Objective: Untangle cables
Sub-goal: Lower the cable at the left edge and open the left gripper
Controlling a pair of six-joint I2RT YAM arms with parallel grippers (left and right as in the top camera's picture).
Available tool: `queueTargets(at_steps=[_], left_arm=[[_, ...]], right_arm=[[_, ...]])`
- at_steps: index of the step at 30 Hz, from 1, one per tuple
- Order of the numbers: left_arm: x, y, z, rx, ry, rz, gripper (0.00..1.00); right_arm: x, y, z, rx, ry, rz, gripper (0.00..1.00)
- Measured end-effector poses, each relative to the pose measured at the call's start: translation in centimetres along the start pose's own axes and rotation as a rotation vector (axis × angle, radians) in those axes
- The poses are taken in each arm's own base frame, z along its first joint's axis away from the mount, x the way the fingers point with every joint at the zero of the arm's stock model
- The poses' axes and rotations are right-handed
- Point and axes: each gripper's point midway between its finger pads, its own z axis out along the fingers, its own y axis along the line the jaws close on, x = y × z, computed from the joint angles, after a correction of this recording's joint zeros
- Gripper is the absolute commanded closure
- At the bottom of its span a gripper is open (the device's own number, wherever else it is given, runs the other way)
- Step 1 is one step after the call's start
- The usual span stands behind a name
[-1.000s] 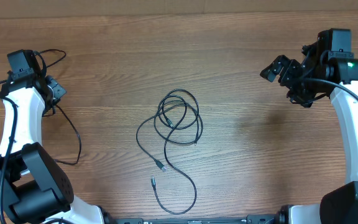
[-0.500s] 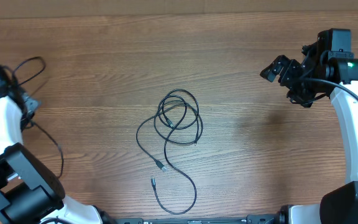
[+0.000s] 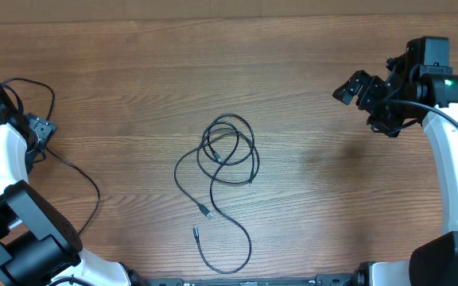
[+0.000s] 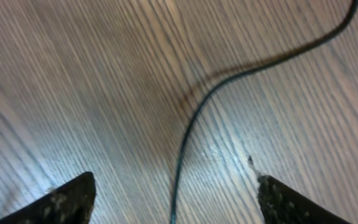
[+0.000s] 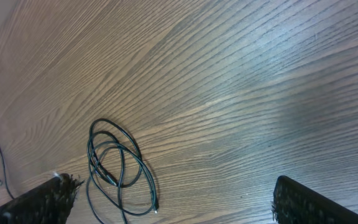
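Black on brown wood: cables bunched in overlapping rings at the middle of the surface, well apart from both arms.

Judged partly done at most. Near the left edge, one thin cord lying alone, curving toward the near edge, clear of the central bunch. Looks separated, though hard to tell from arm wiring in the overhead view.

Left to do: the central rings, several loops crossing one another, not yet teased apart.

Thin, limp, matte. Two tails trailing toward the near edge, each ending in a small plug, one sweeping into a wide open loop.

At the left edge, left gripper, jaws wide, gripping nothing, the lone cord running on the wood between them. Toward the far right corner, right gripper, jaws wide, empty, over bare wood.
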Motion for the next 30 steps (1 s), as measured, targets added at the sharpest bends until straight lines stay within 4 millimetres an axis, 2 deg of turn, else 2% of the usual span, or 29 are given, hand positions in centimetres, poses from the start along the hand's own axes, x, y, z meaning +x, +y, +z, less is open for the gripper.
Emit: queueTargets(at_steps=[4, 8, 13, 20, 21, 23, 24, 25, 28, 29, 30], left_arm=[[0.5, -0.7, 0.0, 0.041, 0.030, 0.000, 0.19], [2.5, -0.1, -0.2, 0.025, 0.118, -0.042, 0.22], [6.2, 2.6, -0.9, -0.110, 0.261, -0.183, 0.23], [7.4, 7.1, -0.3, -0.337, 0.198, -0.326, 0.23], [7.8, 8.0, -0.1, -0.377, 0.184, -0.340, 0.22], [8.3, 9.5, 0.0, -0.446, 0.156, -0.359, 0.04], [8.5, 10.1, 0.1, -0.474, 0.143, -0.370, 0.03], [8.7, 10.6, 0.1, -0.500, 0.131, -0.383, 0.08], [9.0, 12.1, 0.3, -0.555, 0.095, -0.434, 0.49], [8.9, 12.6, 0.3, -0.568, 0.085, -0.444, 0.56], [8.9, 13.1, 0.3, -0.586, 0.074, -0.451, 0.59]], right_arm=[[0.0, 0.0, 0.0, 0.000, 0.001, 0.000, 0.00], [0.0, 0.0, 0.0, 0.000, 0.000, -0.001, 0.00], [0.0, 0.0, 0.0, 0.000, 0.000, 0.000, 0.00], [0.0, 0.0, 0.0, 0.000, 0.000, 0.000, 0.00], [0.0, 0.0, 0.0, 0.000, 0.000, 0.000, 0.00], [0.0, 0.0, 0.0, 0.000, 0.000, 0.000, 0.00], [0.0, 0.0, 0.0, 0.000, 0.000, -0.001, 0.00], [0.0, 0.0, 0.0, 0.000, 0.000, 0.000, 0.00], [0.0, 0.0, 0.0, 0.000, 0.000, 0.000, 0.00], [0.0, 0.0, 0.0, 0.000, 0.000, -0.001, 0.00], [0.0, 0.0, 0.0, 0.000, 0.000, 0.000, 0.00]])
